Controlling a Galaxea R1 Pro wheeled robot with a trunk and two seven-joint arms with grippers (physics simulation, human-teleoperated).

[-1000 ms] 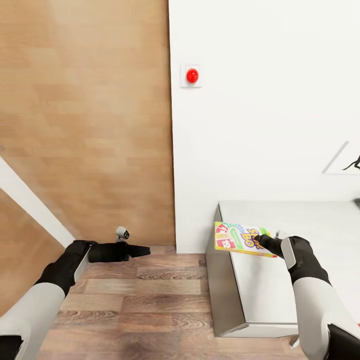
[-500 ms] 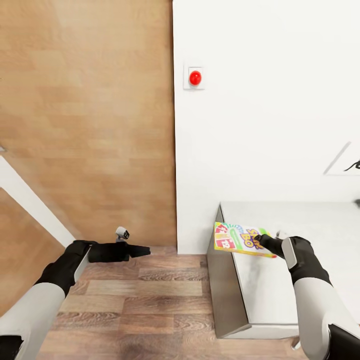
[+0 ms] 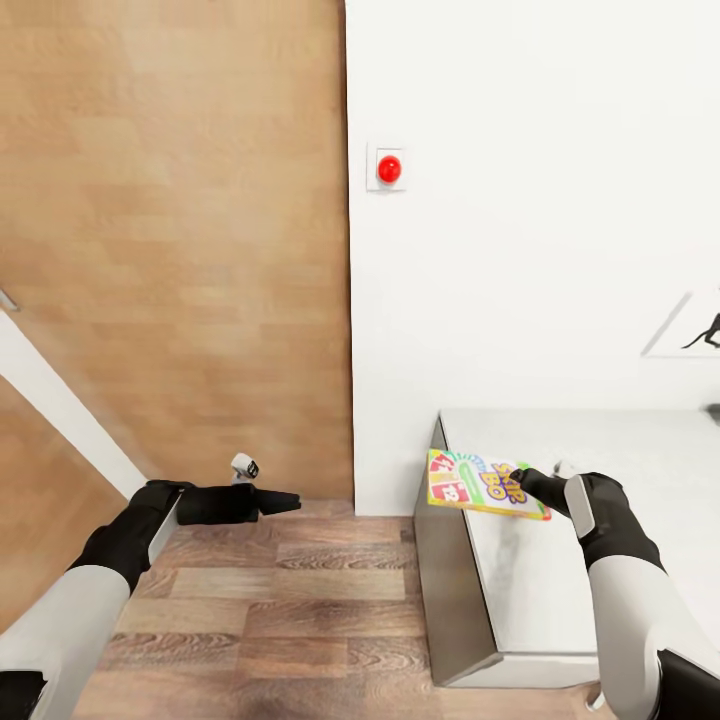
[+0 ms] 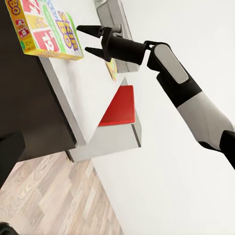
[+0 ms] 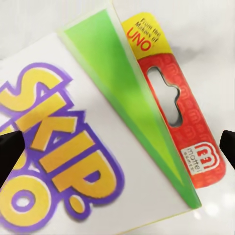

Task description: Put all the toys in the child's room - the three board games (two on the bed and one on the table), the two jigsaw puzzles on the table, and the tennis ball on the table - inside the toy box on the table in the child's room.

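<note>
The Skip-Bo board game [image 3: 482, 483] is a flat red, green and yellow box. It sits at the left edge of a low grey-topped unit [image 3: 560, 600] and overhangs it; I cannot tell whether it rests there or is lifted. My right gripper [image 3: 520, 480] is at the box's right end. In the left wrist view the right gripper [image 4: 88, 39] has its fingers spread apart beside the box [image 4: 44, 29]. The box's printed face [image 5: 98, 122] lies between dark fingertips [image 5: 10, 147]. My left gripper [image 3: 285, 500] hovers over the floor, holding nothing. The toy box, table, puzzles and tennis ball are out of view.
A brown wooden door [image 3: 180, 250] stands ahead on the left. A white wall with a red switch [image 3: 389, 168] is ahead on the right, with a silhouette picture [image 3: 700, 335] further along. Wood-plank floor [image 3: 300, 600] lies between my arms. A red-topped block [image 4: 120, 105] sits beyond the unit.
The whole view has shifted a little, with the wall switch now lower in the picture. Both arms and the box keep their places.
</note>
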